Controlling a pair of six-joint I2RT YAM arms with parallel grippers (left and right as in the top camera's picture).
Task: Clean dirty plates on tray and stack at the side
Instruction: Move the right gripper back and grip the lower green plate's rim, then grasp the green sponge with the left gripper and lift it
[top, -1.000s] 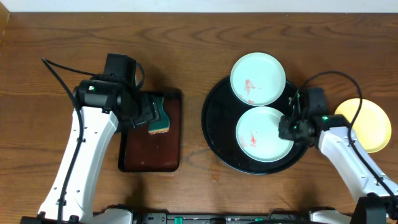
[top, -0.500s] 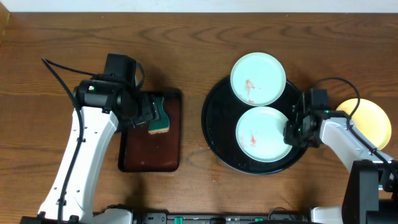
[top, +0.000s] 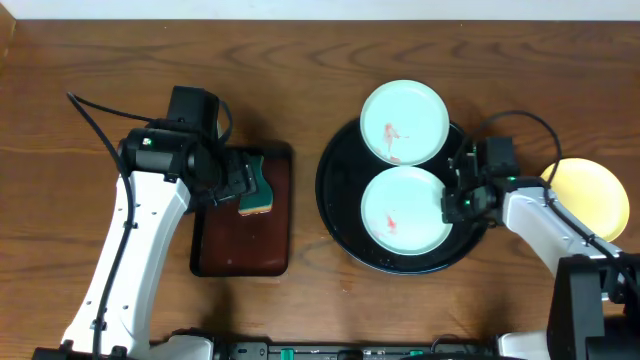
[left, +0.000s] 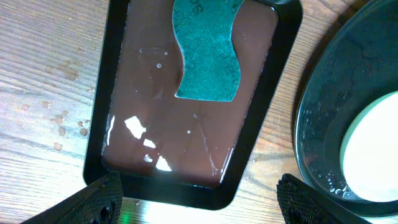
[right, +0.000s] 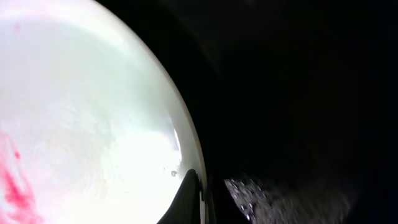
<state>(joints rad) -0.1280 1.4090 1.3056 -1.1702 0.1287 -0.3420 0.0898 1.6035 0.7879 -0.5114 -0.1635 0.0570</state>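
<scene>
looks barely begun, with red-smeared far plate (top: 403, 122) and near plate (top: 403, 210) both on tray (top: 338, 215), yellow plate (top: 592, 197) out on desk (top: 300, 50) at right, sponge (left: 205, 56) unlifted beneath wide-open empty left pincer (left: 199, 202), right pincer (top: 456, 205) pinched shut on near plate's rim.

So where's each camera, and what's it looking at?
Overhead: above the table, facing down; left arm, right arm, black tray, brown tray.
Left wrist: on the left arm, facing down at the sponge; open fingers show.
Right wrist: close above the near plate's rim; both fingertips show.
Shared: overhead and left wrist both see the sponge.
</scene>
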